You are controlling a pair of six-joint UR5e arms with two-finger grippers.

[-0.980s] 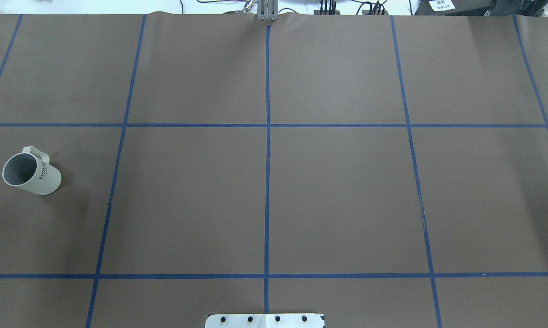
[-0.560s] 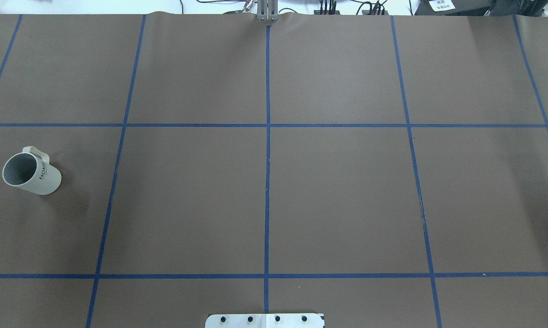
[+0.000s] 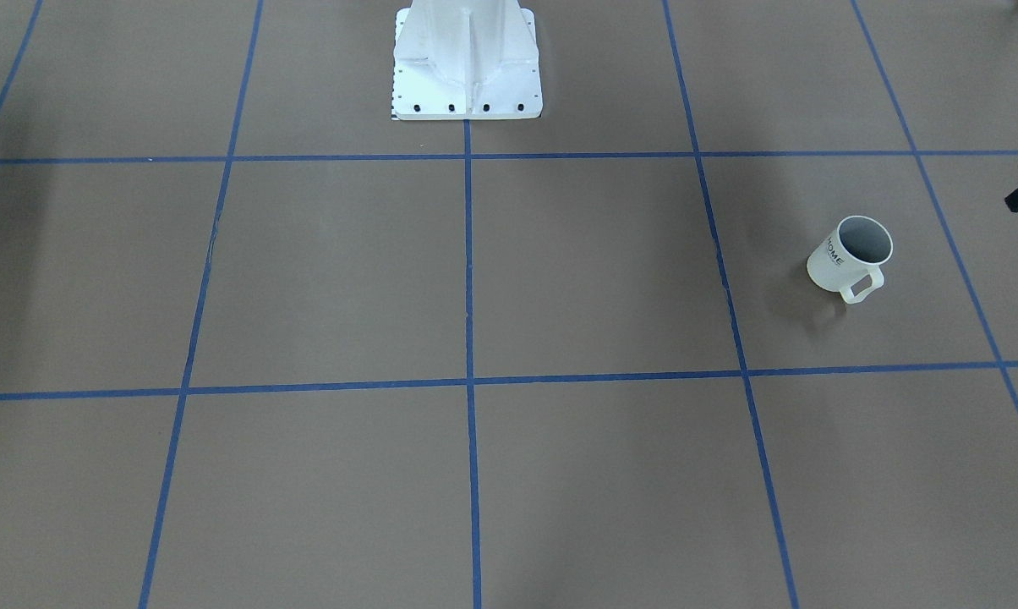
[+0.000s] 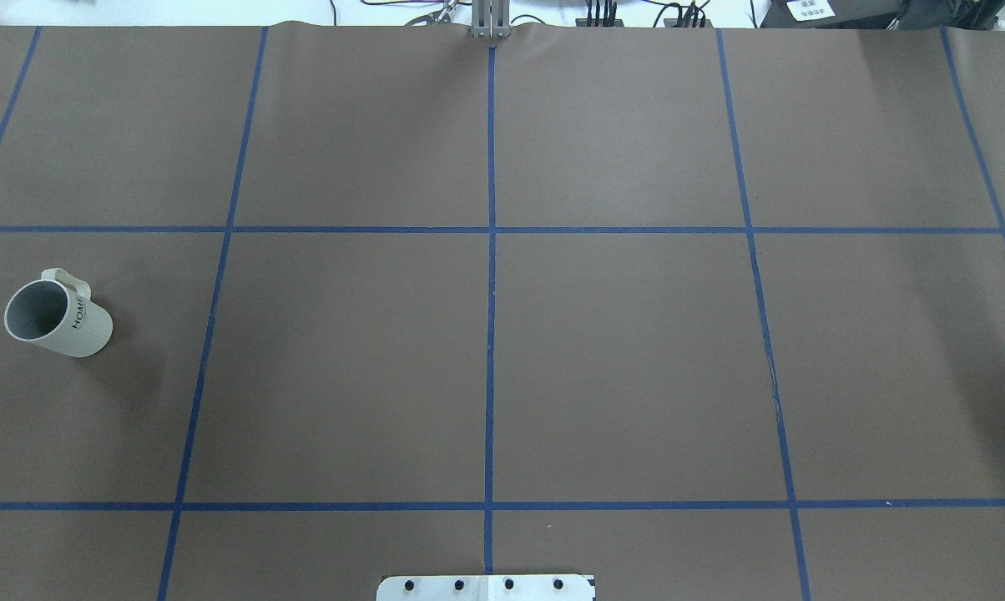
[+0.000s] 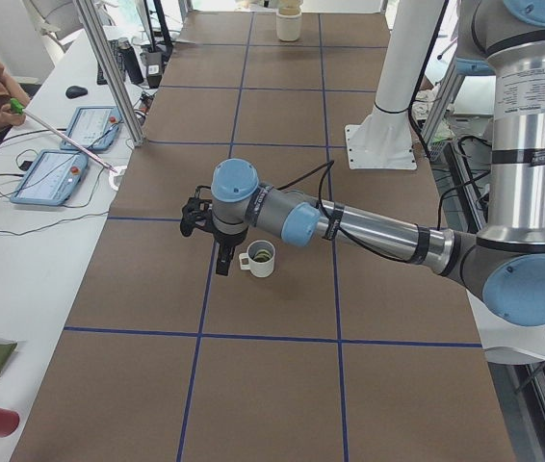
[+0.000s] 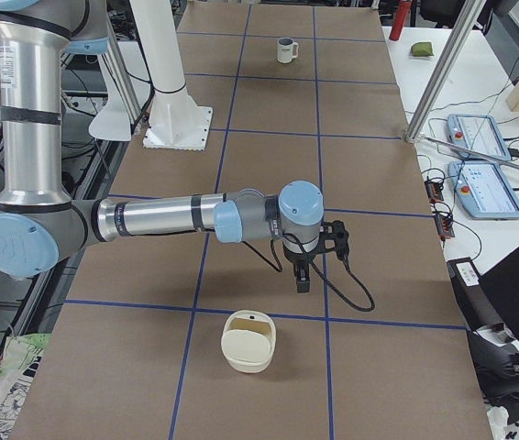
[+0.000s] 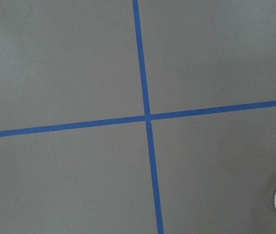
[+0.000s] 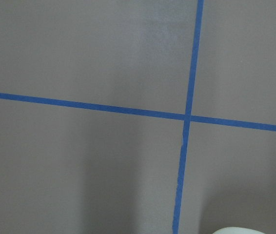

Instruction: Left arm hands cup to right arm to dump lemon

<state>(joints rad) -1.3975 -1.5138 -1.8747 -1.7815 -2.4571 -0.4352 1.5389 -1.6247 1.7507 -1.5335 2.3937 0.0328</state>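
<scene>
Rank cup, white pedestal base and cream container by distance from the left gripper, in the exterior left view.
1. cup, beside the left gripper
2. white pedestal base, mid-table, robot's side
3. cream container, table's far end

counter (image 4: 619, 367): smooth matt brown paper-like sheet | tape lines (image 4: 490, 334): blue, faint sheen | cup (image 4: 85, 334): white, ceramic look, matt grey inside | left arm (image 5: 378, 231): satin metal tubes, glossy blue plastic caps

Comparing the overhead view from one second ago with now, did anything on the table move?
Nothing visibly changed. The cup stands on the same spot at the left side of the table, its handle turned the same way, and no arm appears in the overhead view.
</scene>
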